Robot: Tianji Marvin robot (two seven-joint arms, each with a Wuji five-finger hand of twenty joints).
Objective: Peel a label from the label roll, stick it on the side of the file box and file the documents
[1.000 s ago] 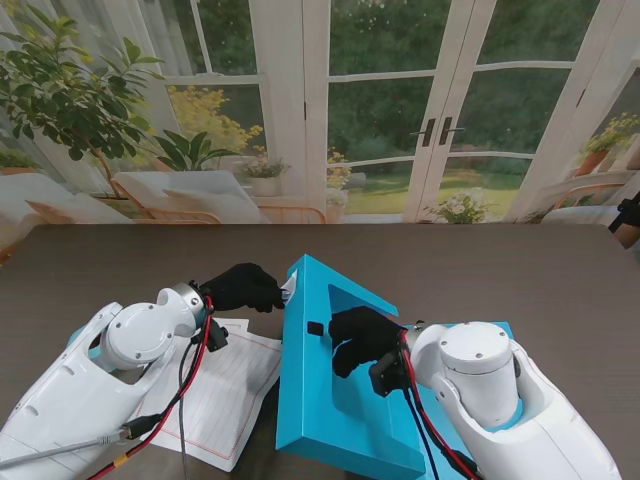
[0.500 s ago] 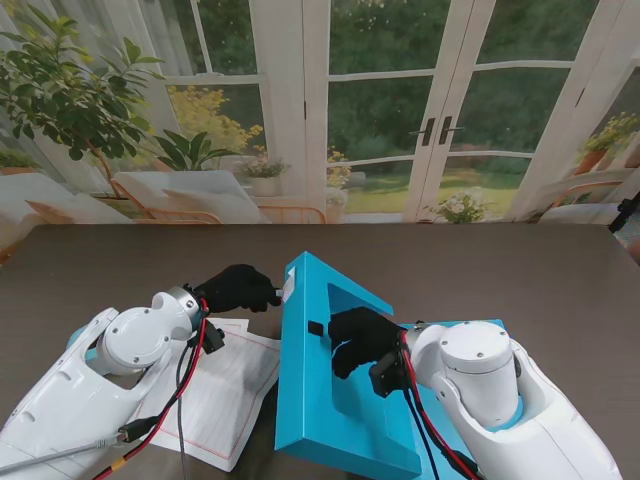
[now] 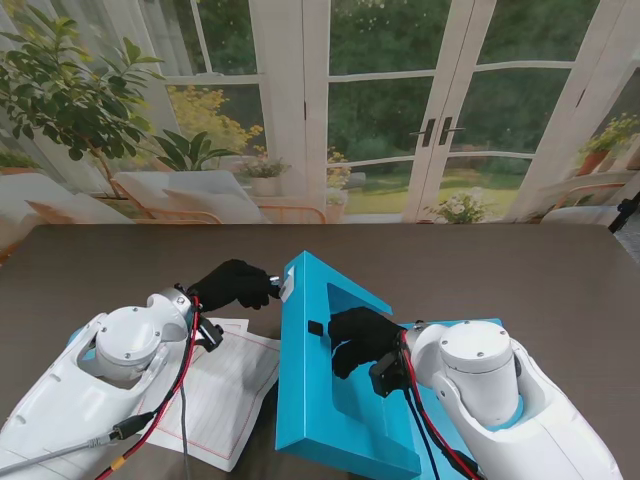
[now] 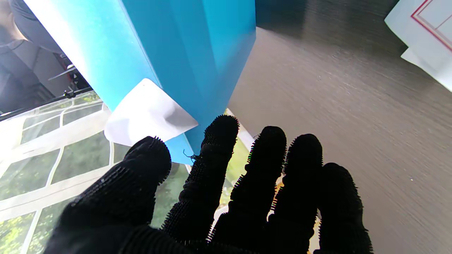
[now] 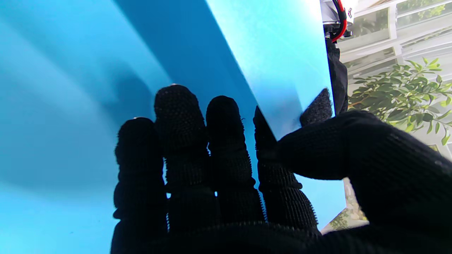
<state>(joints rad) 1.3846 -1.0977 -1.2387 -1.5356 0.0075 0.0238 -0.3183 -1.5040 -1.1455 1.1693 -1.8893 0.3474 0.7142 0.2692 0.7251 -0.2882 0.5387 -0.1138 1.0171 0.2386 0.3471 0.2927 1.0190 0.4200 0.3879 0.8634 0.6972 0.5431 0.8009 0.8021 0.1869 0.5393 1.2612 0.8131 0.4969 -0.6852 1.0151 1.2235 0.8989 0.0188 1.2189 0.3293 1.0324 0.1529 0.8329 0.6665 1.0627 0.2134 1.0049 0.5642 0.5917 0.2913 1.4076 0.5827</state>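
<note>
The dark wood-grain table (image 3: 520, 270) carried everything, with the glazed doors (image 3: 440, 110) and garden behind it. Largest on it was the blue file box (image 3: 310, 400), standing upright near the middle with its tall end farthest from me and its sloped cut-out side facing right. To the left of the box, nearer to me, lay the documents (image 3: 225, 385) — white sheets with a red-lined border, flat on the table and partly under the left arm.

The right hand (image 3: 362, 338) was clamped on the box wall — the right wrist view showed four fingers (image 5: 183, 141) pressed flat against one blue face and the thumb over the edge on the other.

The left hand (image 3: 232, 284) reached toward the box's far upper corner from the left. In the left wrist view its fingers (image 4: 219, 151) were spread and held nothing, the fingertips just beside the box.

Smallest was the white label (image 4: 148, 114), sitting on the left side of the box by that upper corner; one part of it appeared to jut past the box's edge. In the stand view it showed only as a small white patch (image 3: 288, 287).
</note>
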